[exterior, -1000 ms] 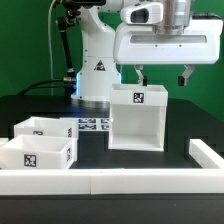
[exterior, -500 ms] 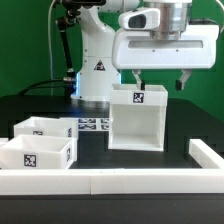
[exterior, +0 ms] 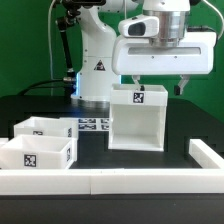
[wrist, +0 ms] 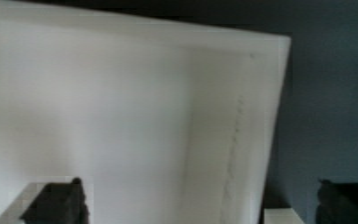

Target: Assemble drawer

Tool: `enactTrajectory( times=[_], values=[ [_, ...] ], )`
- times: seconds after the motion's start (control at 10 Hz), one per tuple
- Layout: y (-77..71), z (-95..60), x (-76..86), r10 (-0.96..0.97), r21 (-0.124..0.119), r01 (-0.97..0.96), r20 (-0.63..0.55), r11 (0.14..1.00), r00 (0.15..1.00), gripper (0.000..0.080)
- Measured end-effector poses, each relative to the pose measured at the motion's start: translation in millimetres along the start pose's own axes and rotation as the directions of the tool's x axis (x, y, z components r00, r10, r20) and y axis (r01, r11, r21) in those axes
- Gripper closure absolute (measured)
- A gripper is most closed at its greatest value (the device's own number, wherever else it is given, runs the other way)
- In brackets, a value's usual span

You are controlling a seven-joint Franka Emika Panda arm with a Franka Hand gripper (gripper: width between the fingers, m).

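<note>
Matte black table; boxy white plastic casing beneath the tool, jaws spread wide.

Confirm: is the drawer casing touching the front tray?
Apart. The exterior view shows a strip of bare dark table between the casing and the front tray.

bench: black, flat top
casing: upright mid-bench, open face toward camera
front tray: exterior view's left, open side up
rear tray: just behind front tray
marker board: flat, between rear tray and casing
border rail: low, white, along near edge, turns back at exterior view's right
</note>
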State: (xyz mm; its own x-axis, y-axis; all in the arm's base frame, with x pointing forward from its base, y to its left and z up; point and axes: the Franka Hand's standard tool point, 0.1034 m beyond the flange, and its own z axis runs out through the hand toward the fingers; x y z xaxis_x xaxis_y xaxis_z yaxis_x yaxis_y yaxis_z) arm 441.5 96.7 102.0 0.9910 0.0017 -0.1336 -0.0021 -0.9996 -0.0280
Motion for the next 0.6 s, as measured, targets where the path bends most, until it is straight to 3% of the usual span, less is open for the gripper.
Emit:
enactTrajectory(
  times=[0.2, 0.3, 0.5, 0.6],
  values=[
    [0.1, 0.3, -0.2, 0.002, 0.001, -0.002, 0.001, 1.0, 1.0, 0.0383],
    [0.2, 0.4, -0.2, 0.002, 0.001, -0.002, 0.001, 1.0, 1.0, 0.0383],
    [0.1, 0.4, -0.3, 0.002, 0.0, -0.002, 0.001, 1.0, 1.0, 0.0698],
    [0.1, 0.3, -0.1, 0.0, 0.0, 0.0, 0.001, 1.0, 1.0, 0.0698]
  ],
)
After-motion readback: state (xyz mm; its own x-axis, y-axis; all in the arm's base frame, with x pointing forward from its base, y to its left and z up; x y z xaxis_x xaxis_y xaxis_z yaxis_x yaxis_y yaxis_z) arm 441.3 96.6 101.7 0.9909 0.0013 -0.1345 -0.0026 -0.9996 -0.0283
